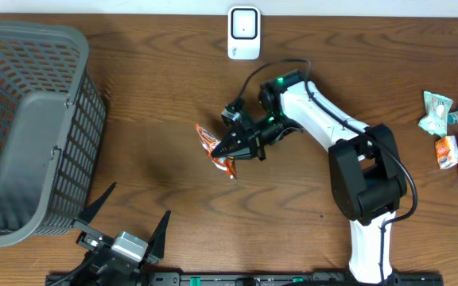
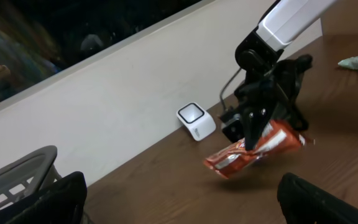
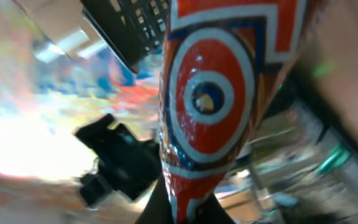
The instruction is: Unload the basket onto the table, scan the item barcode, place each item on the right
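Counter (image 1: 157, 183) is carrying the basket (image 1: 86, 103) at far left. Right hand (image 1: 233, 148) is pinching the orange snack packet (image 1: 211, 145) mid-counter, well apart from the scanner (image 1: 244, 32). Left hand (image 1: 137, 202) is sitting wide open. Risk: the packet is drooping from an edge grip, so it could slip or present its barcode facing away.

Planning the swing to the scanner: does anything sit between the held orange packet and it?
Nothing visible does: only bare brown wooden table lies between the crinkly orange snack packet in the right tool and the white box-shaped scanner by the far edge.
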Robot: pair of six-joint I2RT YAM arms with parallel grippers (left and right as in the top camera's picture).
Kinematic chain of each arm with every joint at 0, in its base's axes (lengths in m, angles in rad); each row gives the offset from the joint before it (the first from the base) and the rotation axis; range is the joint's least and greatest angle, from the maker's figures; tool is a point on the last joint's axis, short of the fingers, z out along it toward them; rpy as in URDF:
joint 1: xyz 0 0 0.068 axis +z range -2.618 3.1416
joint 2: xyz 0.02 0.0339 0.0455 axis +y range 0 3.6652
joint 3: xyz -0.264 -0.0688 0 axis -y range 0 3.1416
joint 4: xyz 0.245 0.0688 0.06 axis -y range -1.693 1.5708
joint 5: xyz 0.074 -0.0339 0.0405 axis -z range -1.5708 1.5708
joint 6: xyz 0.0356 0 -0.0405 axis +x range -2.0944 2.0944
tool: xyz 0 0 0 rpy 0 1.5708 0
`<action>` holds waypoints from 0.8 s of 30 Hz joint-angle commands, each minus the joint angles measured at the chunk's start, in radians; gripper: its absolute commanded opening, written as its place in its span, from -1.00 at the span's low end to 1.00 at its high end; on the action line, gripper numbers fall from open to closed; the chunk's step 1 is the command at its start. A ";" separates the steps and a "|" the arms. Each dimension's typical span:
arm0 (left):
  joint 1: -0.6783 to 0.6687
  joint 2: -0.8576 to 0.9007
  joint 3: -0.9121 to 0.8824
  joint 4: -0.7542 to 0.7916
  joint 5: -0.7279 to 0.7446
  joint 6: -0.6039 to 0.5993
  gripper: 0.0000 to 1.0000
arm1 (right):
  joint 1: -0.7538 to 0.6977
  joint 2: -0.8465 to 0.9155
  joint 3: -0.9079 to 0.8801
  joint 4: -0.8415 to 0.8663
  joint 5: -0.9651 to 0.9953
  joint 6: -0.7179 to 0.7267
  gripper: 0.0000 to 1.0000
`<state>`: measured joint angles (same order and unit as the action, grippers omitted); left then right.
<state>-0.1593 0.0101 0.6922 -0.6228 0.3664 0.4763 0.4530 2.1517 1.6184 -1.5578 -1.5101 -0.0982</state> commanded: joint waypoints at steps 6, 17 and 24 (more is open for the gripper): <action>-0.004 -0.007 -0.002 0.003 -0.002 0.010 0.96 | -0.061 -0.014 0.002 -0.145 0.080 0.060 -0.97; -0.004 -0.007 -0.002 0.003 -0.002 0.010 0.96 | -0.166 -0.014 0.002 -0.144 0.278 -0.266 -0.98; -0.004 -0.007 -0.002 0.003 -0.002 0.010 0.96 | -0.173 -0.014 0.002 -0.141 0.239 -0.427 -0.98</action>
<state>-0.1593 0.0101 0.6922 -0.6231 0.3664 0.4763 0.2825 2.1506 1.6203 -1.6985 -1.2209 -0.4625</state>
